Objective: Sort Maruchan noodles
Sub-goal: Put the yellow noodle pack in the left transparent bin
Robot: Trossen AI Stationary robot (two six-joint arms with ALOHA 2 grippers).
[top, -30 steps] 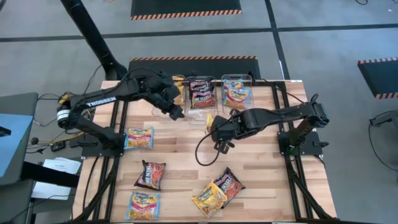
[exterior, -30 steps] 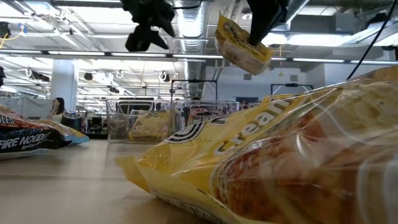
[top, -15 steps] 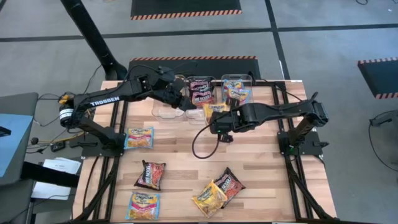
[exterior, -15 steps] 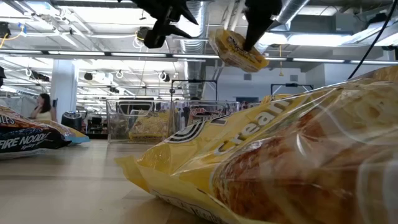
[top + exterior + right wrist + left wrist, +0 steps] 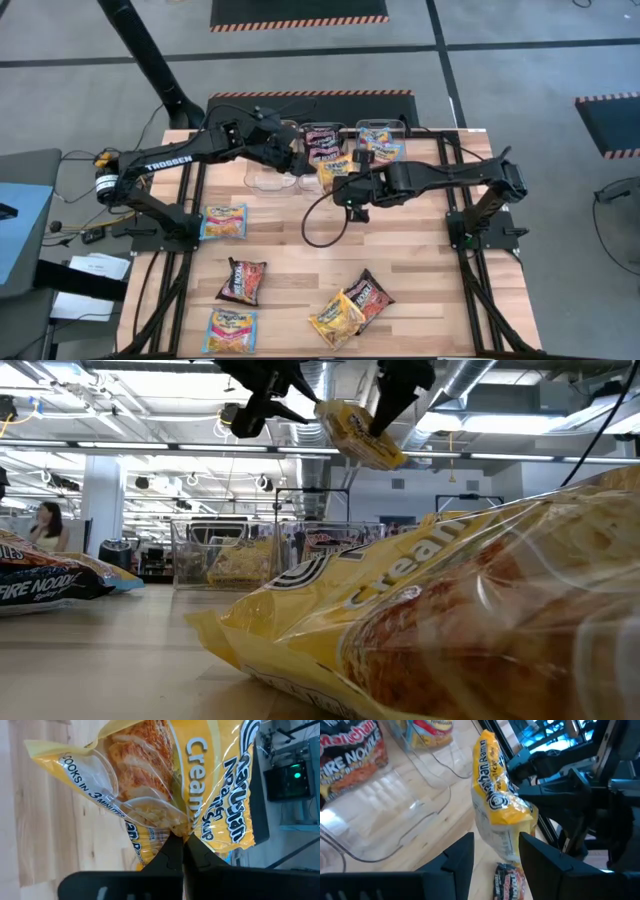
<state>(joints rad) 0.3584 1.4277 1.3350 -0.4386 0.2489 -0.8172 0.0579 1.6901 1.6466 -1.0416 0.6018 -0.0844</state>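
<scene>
My right gripper (image 5: 349, 184) is shut on a yellow Maruchan noodles packet (image 5: 335, 171), held in the air in front of the back bins; in the right wrist view the fingers (image 5: 172, 851) pinch its crinkled edge (image 5: 150, 780). My left gripper (image 5: 299, 163) is open just left of it, and the packet's lower end (image 5: 499, 815) hangs between its fingers (image 5: 461, 856). Loose packets lie on the table: a light blue one (image 5: 223, 222), a maroon one (image 5: 243, 281), another blue one (image 5: 230, 330), and a yellow one (image 5: 335, 318) beside a maroon one (image 5: 369, 294).
Three clear bins stand along the back edge: left (image 5: 268, 152), middle (image 5: 322, 143) with a maroon packet, right (image 5: 380, 144) with blue ones. A yellow packet (image 5: 450, 620) fills the low view's foreground. A person (image 5: 45, 525) is far off in the room.
My right gripper has carried the yellow packet left and toward the back, up to the left gripper. The left gripper first moved right toward the bins, then held still, open.
</scene>
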